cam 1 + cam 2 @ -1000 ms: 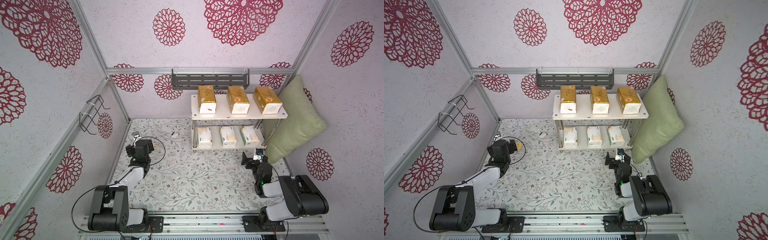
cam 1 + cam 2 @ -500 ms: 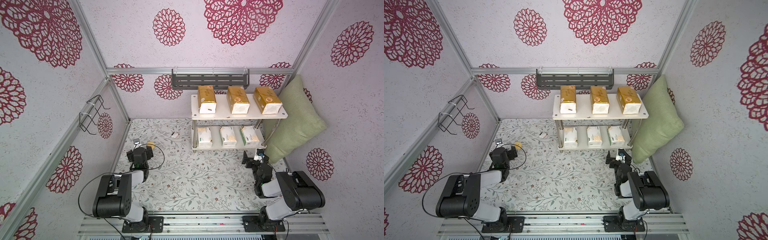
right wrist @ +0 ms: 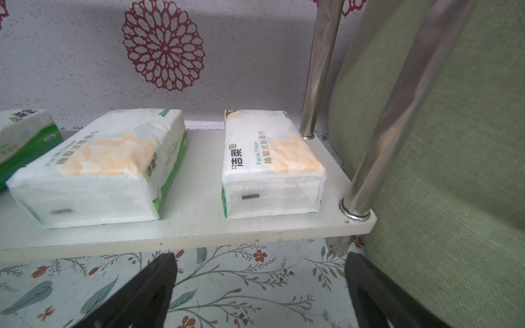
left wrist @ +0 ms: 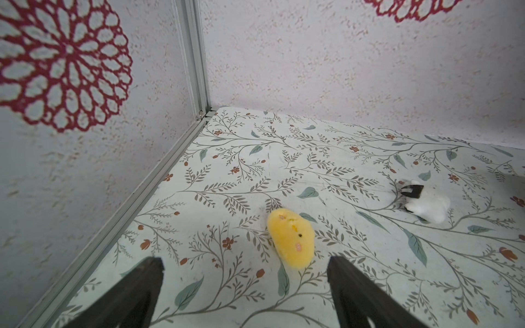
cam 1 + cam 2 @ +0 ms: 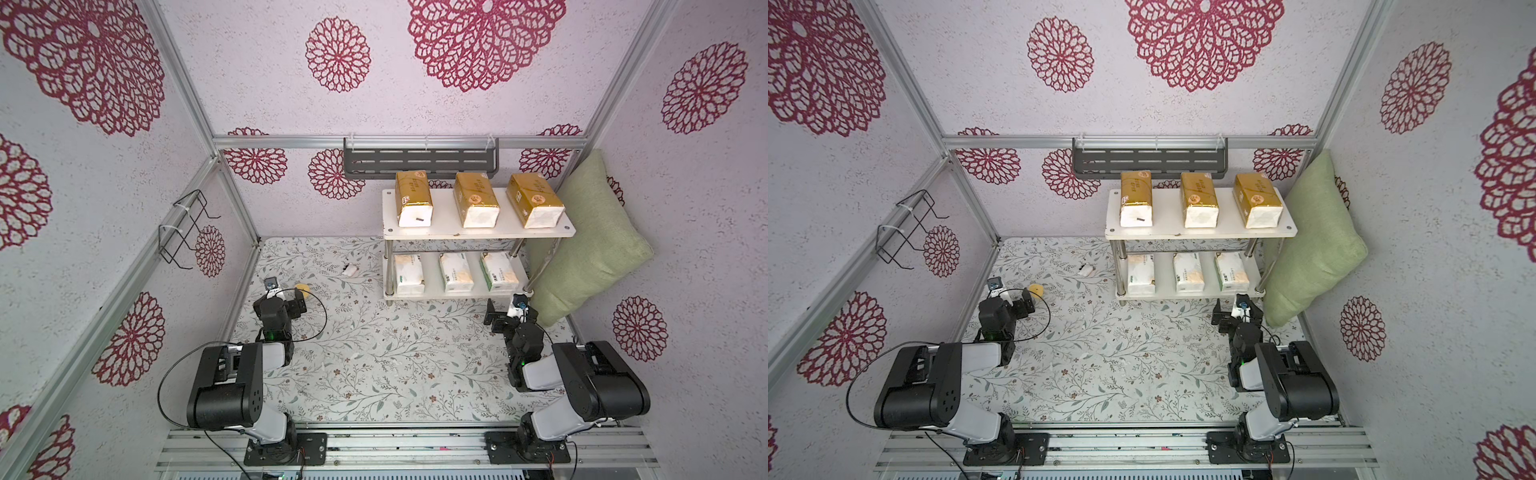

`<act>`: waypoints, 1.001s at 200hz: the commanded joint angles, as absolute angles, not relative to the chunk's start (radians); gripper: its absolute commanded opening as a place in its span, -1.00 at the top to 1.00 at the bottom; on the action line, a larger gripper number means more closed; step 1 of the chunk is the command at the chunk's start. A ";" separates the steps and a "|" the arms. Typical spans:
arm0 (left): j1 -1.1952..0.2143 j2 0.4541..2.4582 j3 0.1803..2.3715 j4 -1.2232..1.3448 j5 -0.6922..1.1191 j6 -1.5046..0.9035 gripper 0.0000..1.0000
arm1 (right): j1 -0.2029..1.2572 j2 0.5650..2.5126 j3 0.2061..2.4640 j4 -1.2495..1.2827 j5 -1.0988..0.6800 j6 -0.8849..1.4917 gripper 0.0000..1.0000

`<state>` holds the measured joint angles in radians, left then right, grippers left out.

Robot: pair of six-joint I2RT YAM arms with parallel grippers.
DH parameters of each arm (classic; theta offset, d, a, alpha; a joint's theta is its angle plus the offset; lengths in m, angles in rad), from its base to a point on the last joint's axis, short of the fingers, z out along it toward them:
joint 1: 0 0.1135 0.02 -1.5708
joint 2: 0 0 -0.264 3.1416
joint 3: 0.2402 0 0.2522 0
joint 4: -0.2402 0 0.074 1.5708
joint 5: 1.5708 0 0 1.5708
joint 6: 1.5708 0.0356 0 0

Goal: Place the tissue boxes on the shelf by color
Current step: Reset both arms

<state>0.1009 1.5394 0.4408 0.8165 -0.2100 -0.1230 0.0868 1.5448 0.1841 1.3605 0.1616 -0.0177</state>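
Jaws left and right wide, empty; gold tissue boxes (image 5: pixel 476 199) atop the shelf (image 5: pixel 444 220), white boxes (image 5: pixel 456 272) below.

This is looking like a robot test cell dressed up as a home corner: aluminium frame bars (image 5: pixel 399 142) are holding wallpaper panels (image 5: pixel 249 75) printed with red medallions, and a leaf-patterned sheet (image 5: pixel 374 357) is serving as the work surface. A left arm (image 5: pixel 232 386) and a right arm (image 5: pixel 590 382) are sitting bolted to a slotted metal rail (image 5: pixel 415 446) at the front. A green cushion (image 5: pixel 590 249) is leaning beside a two-tier shelf (image 5: pixel 478 232).
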 commanded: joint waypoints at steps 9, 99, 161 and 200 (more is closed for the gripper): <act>0.104 1.546 0.423 0.861 -0.198 -0.117 -0.95 | 0.088 1.540 0.196 1.380 0.182 -0.018 -0.98; 0.106 1.546 0.425 0.861 -0.198 -0.114 -0.95 | 0.089 1.541 0.191 1.388 0.174 -0.023 -0.98; 0.106 1.546 0.425 0.860 -0.197 -0.114 -0.95 | 0.089 1.541 0.193 1.388 0.176 -0.023 -0.98; 0.106 1.547 0.425 0.860 -0.197 -0.114 -0.95 | 0.089 1.541 0.195 1.383 0.181 -0.021 -0.98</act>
<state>0.1009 1.5394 0.4305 0.8330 -0.2096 -0.1219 0.0868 1.5448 0.1841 1.3609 0.1616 -0.0177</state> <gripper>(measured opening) 0.975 0.990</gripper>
